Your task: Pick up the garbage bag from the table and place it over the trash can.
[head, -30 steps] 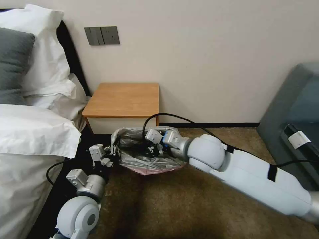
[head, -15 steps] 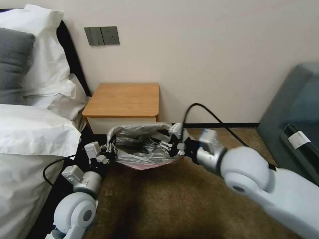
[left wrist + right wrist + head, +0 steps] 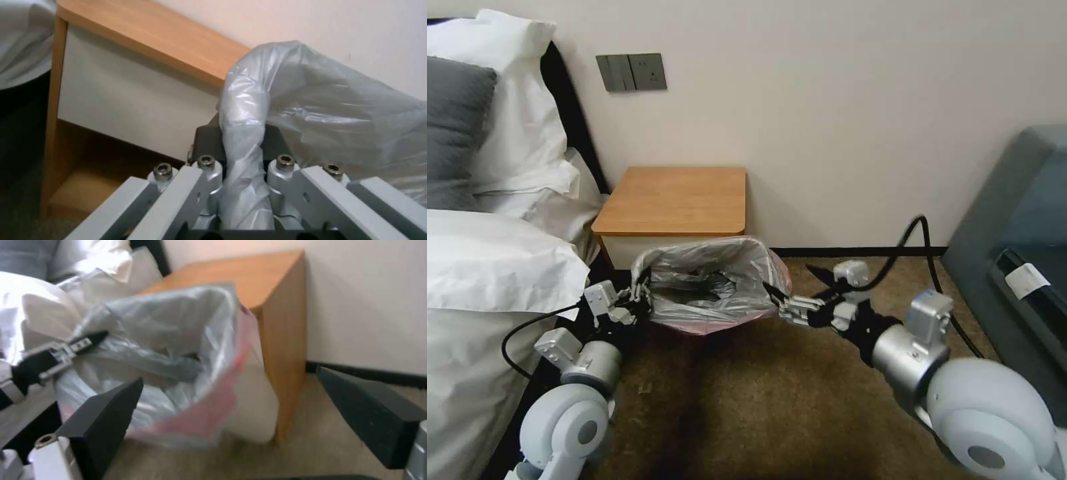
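Note:
The garbage bag [image 3: 707,283], grey crinkly film with a pinkish-red edge, hangs open-mouthed over the trash can in front of the table [image 3: 674,200]. The trash can's cream side [image 3: 256,410] shows under the film in the right wrist view. My left gripper [image 3: 640,293] is at the bag's left rim, shut on a bunched strip of the film [image 3: 244,133]. My right gripper [image 3: 797,285] stands open just right of the bag, fingers [image 3: 106,416] wide apart with nothing between them. The bag [image 3: 178,340] and the table's side [image 3: 285,323] lie beyond it.
A bed with white linen [image 3: 487,267] borders the left arm. A grey upholstered seat [image 3: 1014,220] stands at the right. The wall runs behind the table. Brown carpet [image 3: 747,400] lies open in front of the bin. The right arm's black cable [image 3: 910,233] loops above the floor.
My right gripper has come out of the bag's mouth and drawn back to the right, now open. The bag's mouth has spread wider. My left gripper shifted slightly left, still holding the rim.

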Robot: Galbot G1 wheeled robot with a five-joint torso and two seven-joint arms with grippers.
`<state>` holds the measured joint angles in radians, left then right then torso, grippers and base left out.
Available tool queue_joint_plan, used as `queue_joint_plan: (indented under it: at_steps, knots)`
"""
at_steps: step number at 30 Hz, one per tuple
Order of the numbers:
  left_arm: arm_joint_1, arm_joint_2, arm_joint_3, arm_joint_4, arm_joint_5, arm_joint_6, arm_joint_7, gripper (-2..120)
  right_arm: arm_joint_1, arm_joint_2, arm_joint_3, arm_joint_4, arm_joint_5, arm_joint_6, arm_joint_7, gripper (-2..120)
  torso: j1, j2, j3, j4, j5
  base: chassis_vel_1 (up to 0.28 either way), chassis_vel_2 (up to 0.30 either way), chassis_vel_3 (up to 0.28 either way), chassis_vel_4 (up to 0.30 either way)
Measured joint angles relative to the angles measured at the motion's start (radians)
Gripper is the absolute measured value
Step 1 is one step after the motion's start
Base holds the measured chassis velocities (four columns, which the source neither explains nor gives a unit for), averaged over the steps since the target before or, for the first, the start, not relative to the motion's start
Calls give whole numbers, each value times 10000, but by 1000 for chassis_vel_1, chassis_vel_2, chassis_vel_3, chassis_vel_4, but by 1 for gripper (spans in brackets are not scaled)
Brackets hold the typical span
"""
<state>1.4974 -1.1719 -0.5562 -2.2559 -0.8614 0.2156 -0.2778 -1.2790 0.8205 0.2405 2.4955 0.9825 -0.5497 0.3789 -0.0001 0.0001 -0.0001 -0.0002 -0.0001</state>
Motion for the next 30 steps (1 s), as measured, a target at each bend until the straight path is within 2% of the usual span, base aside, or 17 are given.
queue_joint_plan:
  at_steps: [6,7,11,13,15,18,24,26,30]
  knots:
    - [-6,42,-35,-159,-235,65,-74,8,-472,361,100,-537,-425,-73,-134,100,0,0,1,2,0,0,0,0,0]
    - [76,118,-215,-502,-825,368,-192,8,-1072,719,313,-1305,-1474,196,-1021,100,0,-1,1,2,1,0,0,0,0]
    - [226,248,-451,-871,-1748,924,-422,8,-1316,1044,315,-2062,-2206,615,-1565,100,0,-1,0,2,2,0,0,0,0]
    - [315,443,-620,-980,-2294,1571,-737,8,-1422,1235,315,-2640,-2621,995,-1986,100,0,0,0,2,2,0,0,0,0]
    - [330,509,-648,-980,-2410,1696,-845,8,-1461,1290,316,-2789,-2738,1167,-2113,100,0,-1,1,2,2,0,0,0,0]
    - [321,739,-645,-769,-2329,1881,-953,8,-1651,1504,317,-2887,-2947,1813,-2309,100,0,-1,1,2,1,0,0,0,0]
    - [143,929,-493,-362,-2034,2097,-1029,8,-1905,1637,345,-2552,-2964,2157,-2537,100,0,0,2,2,-1,0,0,0,0]
    - [-6,993,-402,-36,-1989,2137,-1238,8,-2383,1703,863,-2499,-2974,2406,-3261,100,0,0,2,4,0,0,0,0,0]
    - [-137,1026,-286,139,-2011,2233,-1447,8,-3051,1898,1517,-2467,-2883,2706,-4004,100,1,0,1,1,-1,0,0,0,0]
